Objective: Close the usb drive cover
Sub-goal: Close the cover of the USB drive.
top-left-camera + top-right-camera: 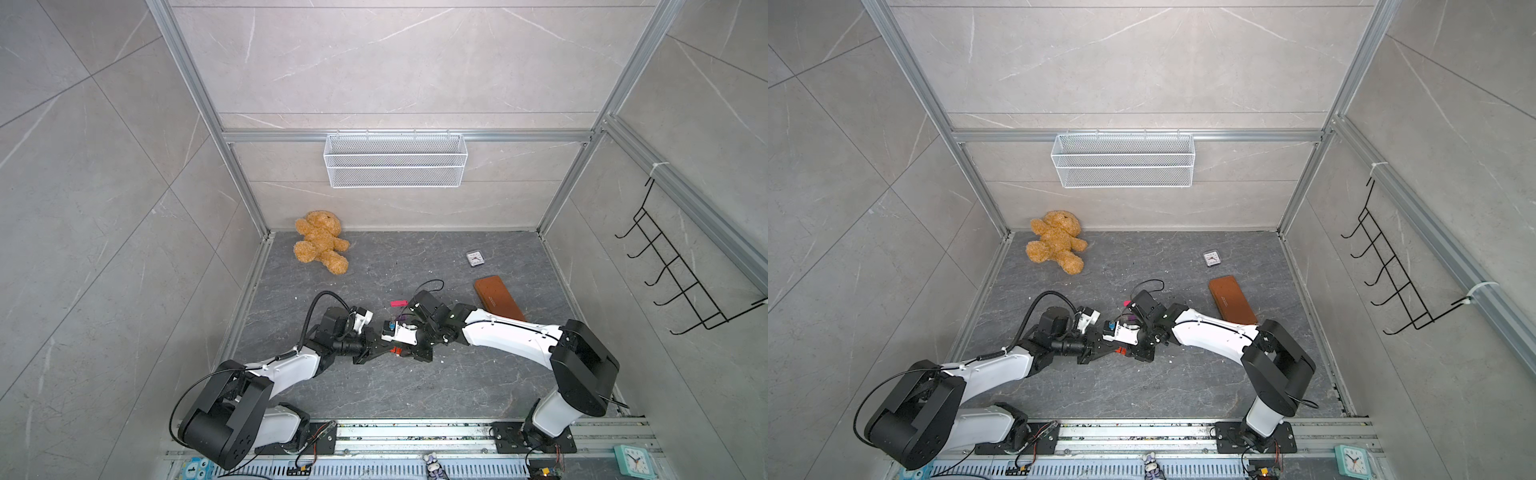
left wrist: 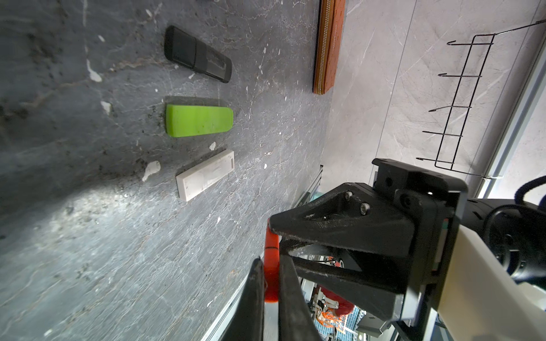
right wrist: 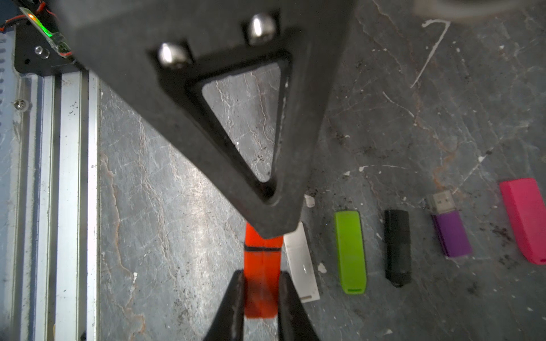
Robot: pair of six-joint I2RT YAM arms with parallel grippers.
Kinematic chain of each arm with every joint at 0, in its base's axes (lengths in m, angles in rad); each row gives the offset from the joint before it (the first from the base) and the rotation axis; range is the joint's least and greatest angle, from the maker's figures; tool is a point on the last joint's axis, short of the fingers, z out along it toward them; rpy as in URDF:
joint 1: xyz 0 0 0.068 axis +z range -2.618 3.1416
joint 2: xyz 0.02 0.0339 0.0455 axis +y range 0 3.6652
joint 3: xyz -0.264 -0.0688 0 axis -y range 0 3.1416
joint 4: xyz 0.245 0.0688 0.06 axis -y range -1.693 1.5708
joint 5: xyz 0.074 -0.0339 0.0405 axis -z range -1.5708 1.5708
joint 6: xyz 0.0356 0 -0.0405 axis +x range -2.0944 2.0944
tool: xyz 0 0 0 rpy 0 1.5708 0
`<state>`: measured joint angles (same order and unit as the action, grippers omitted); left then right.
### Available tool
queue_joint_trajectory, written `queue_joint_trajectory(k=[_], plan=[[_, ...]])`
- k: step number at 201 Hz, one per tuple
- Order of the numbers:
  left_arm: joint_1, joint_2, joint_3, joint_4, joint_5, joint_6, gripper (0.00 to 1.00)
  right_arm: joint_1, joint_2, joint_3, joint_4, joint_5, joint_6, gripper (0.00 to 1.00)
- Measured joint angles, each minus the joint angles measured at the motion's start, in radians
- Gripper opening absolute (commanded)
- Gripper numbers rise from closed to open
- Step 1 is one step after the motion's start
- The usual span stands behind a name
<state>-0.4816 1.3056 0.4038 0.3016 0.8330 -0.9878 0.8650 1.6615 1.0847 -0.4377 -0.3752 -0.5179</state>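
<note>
Currently clamps left end effector (image 2: 270,259) and right end effector (image 3: 261,274) shut on orange usb drive (image 3: 262,259), risking jam if pressed askew.

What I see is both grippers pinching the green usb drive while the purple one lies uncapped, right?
Wrong colour: the left gripper and right gripper pinch the orange usb drive, as the right wrist view shows. The green usb drive lies free; the purple usb drive lies uncapped.
</note>
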Motion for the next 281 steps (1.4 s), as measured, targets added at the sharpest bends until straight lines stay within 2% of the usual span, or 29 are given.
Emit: queue_joint_trajectory(k=[117, 184, 226, 258, 281], plan=[[0.005, -0.012, -0.006, 0.027, -0.035, -0.001, 0.02, -0.016, 0.034, 0.045, -0.016, -0.033, 0.085, 0.14], [0.005, -0.011, -0.006, 0.039, -0.039, -0.002, 0.02, -0.019, 0.043, 0.063, -0.028, -0.021, 0.027, 0.14], [0.005, -0.025, -0.006, 0.014, -0.084, 0.008, 0.02, -0.020, 0.076, 0.093, -0.044, -0.018, 0.016, 0.15], [0.005, -0.044, 0.002, -0.017, -0.107, 0.026, 0.07, -0.020, 0.078, 0.093, -0.030, -0.018, 0.024, 0.15], [0.004, -0.051, 0.006, -0.035, -0.115, 0.037, 0.20, -0.020, 0.078, 0.093, -0.026, -0.018, 0.028, 0.15]])
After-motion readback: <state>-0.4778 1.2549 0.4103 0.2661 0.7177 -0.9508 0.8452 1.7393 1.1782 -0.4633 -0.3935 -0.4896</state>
